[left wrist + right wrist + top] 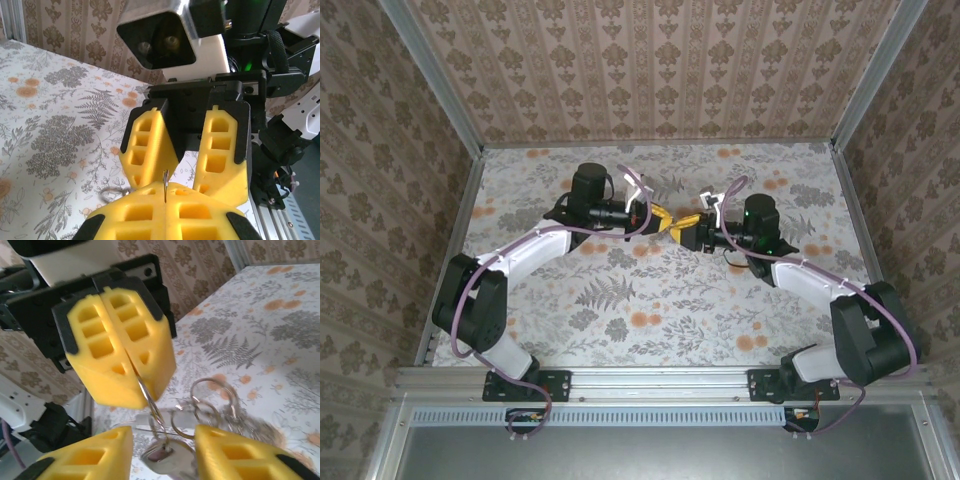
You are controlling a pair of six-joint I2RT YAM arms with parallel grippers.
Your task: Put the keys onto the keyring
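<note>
**Left gripper pinching the ring, right one parted around the key**

My left gripper [135, 372] is closed tight on a thin metal loop that pokes out between its pads; I take that loop for the rim of the keyring [150, 405]. It hangs above the patterned table [280, 315], mid-workspace, nose to nose with my right gripper [179, 181]. That one's fingers stand apart, gripping nothing. The key [161, 456], silvery with a pinkish head, sits low in the gap between them, beside a tangle of smaller rings [210, 390]. I cannot tell whether the key is already threaded.

To do this step well, I would keep the left grip firm and motionless so the loop does not twist. The right fingers should close on the key's head only, clear of the loose rings. Then I would steer its hole along the rim in small moves.
</note>
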